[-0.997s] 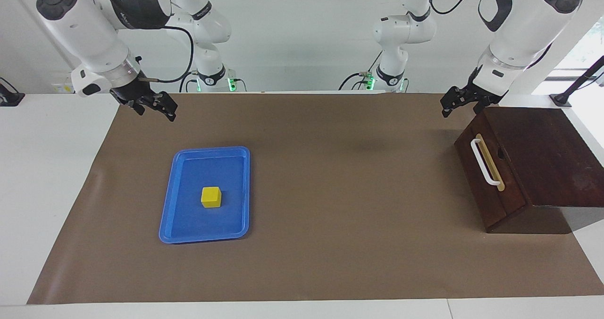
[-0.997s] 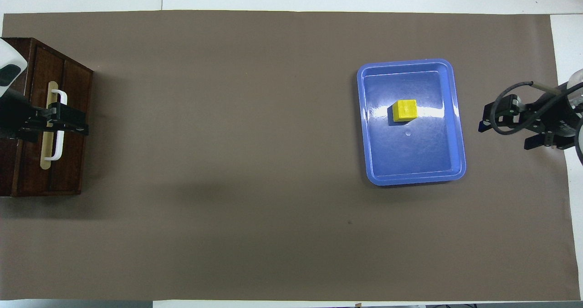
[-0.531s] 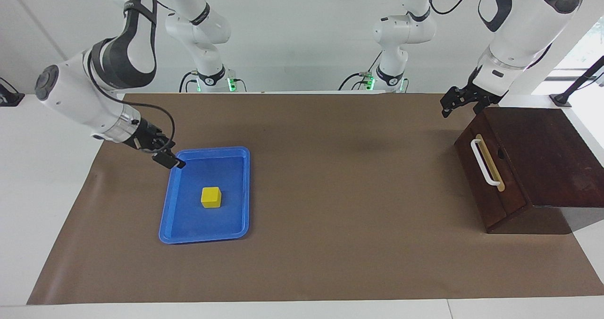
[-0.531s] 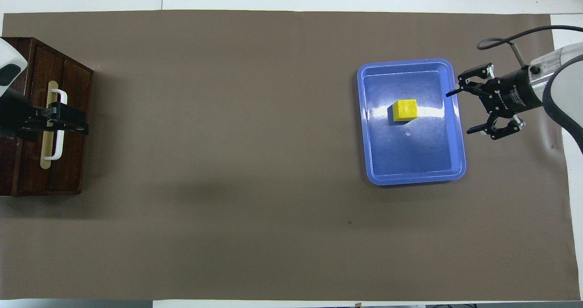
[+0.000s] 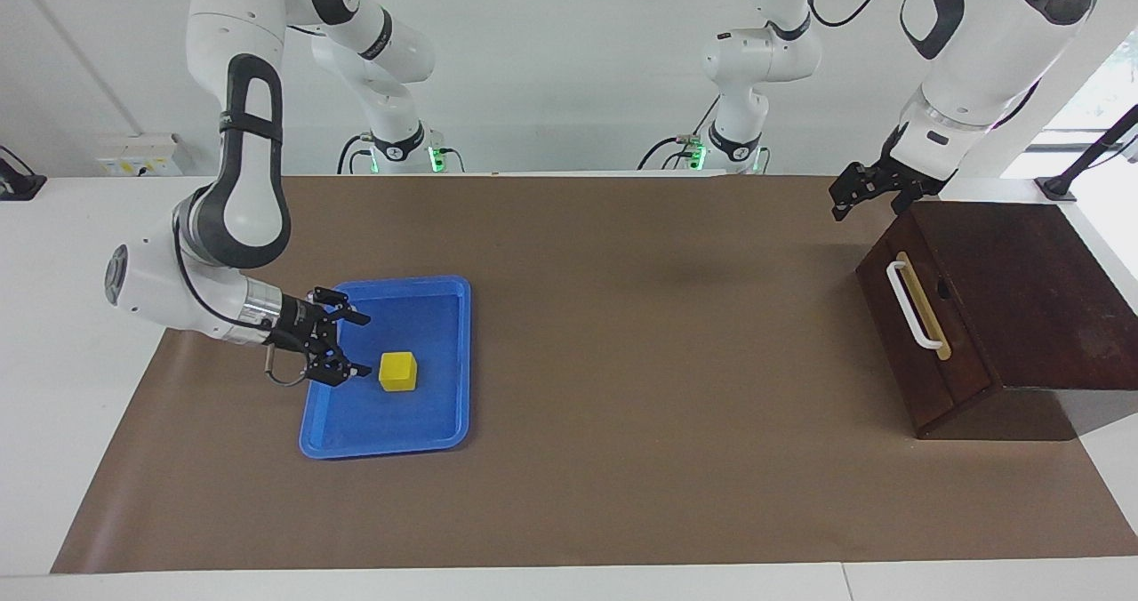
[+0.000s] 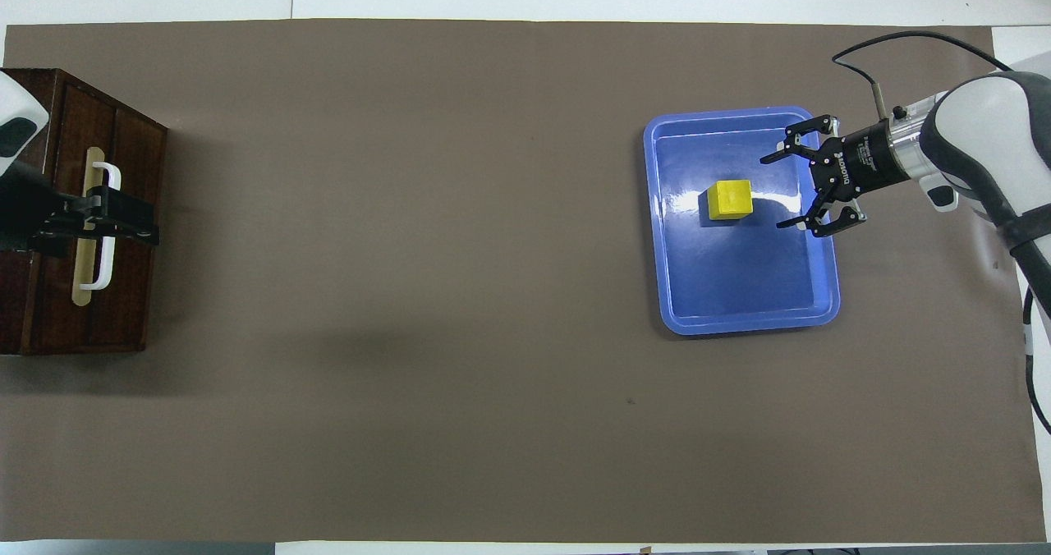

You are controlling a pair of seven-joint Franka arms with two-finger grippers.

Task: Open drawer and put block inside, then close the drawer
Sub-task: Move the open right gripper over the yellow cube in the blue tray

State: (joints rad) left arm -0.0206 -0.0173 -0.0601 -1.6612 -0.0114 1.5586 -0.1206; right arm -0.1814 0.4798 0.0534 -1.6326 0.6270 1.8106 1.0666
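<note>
The yellow block (image 5: 397, 371) sits in the blue tray (image 5: 449, 426) toward the right arm's end of the table; it also shows in the overhead view (image 6: 730, 199). My right gripper (image 5: 363, 346) is open, low over the tray, right beside the block and apart from it; in the overhead view (image 6: 773, 193) its jaws point at the block. The drawer (image 5: 925, 343) of the dark wooden box is shut, with its white handle (image 5: 912, 306) free. My left gripper (image 5: 849, 196) hangs in the air over the drawer front and covers the handle (image 6: 105, 235) in the overhead view.
The blue tray (image 6: 743, 317) lies on a brown mat (image 5: 622, 316) that covers most of the table. The wooden box (image 5: 1022, 290) stands at the left arm's end of the mat.
My right arm has swung down from over the mat's edge to the tray, and its open gripper now sits beside the block. The left arm has not moved.
</note>
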